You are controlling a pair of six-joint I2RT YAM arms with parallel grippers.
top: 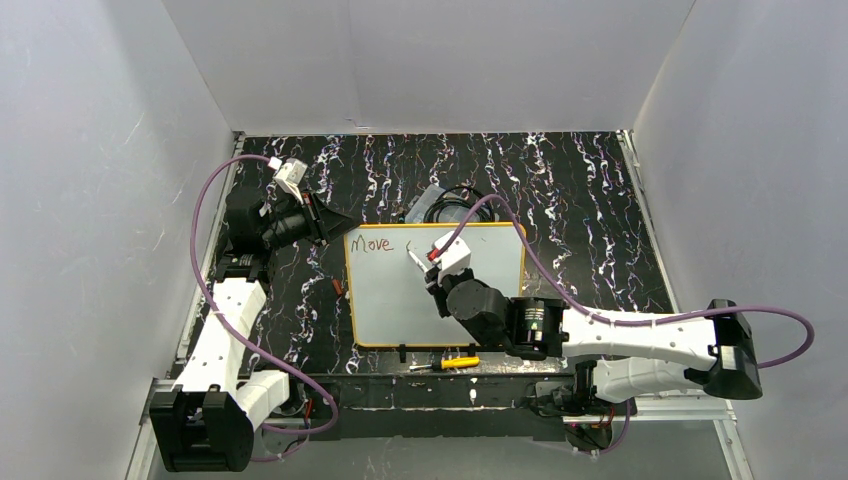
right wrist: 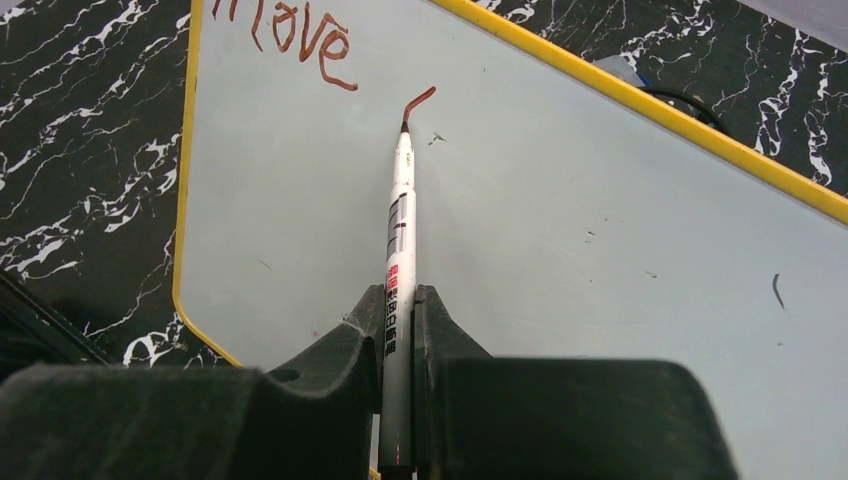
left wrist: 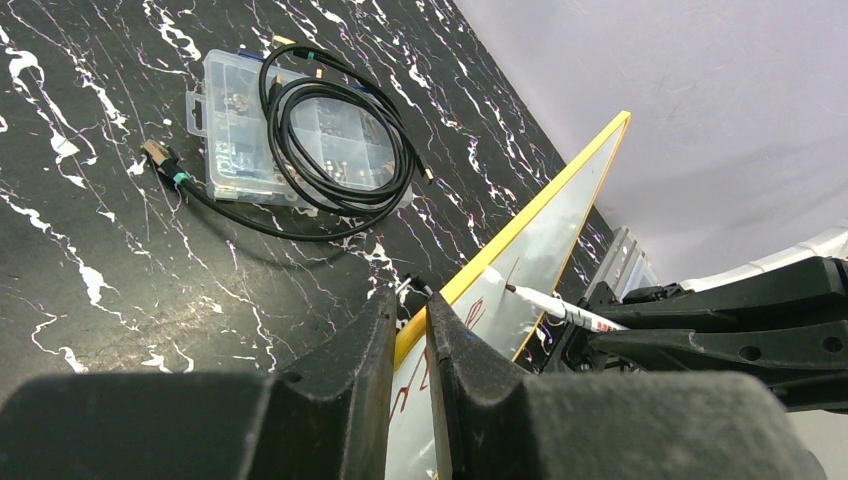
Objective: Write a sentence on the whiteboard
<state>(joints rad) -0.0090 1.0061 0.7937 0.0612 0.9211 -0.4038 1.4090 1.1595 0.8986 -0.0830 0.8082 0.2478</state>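
The whiteboard (top: 470, 300) stands tilted on the black marbled table, with a yellow rim. The sentence (top: 372, 241) reads "Move" in reddish-brown at the board's top left, also seen in the right wrist view (right wrist: 295, 35). A short fresh stroke (right wrist: 420, 97) sits to its right. My right gripper (top: 437, 270) (right wrist: 398, 300) is shut on a white marker (right wrist: 400, 210), whose tip touches the board at that stroke's end. My left gripper (top: 335, 228) (left wrist: 408, 305) is shut on the whiteboard's (left wrist: 560, 215) yellow rim at its top-left corner. The marker (left wrist: 555, 305) shows there too.
A clear plastic parts box with a coiled black cable (top: 440, 205) (left wrist: 290, 130) sits just behind the board. A yellow-handled screwdriver (top: 447, 363) lies at the board's near edge. A small dark item (top: 337, 286) rests left of the board. White walls enclose the table.
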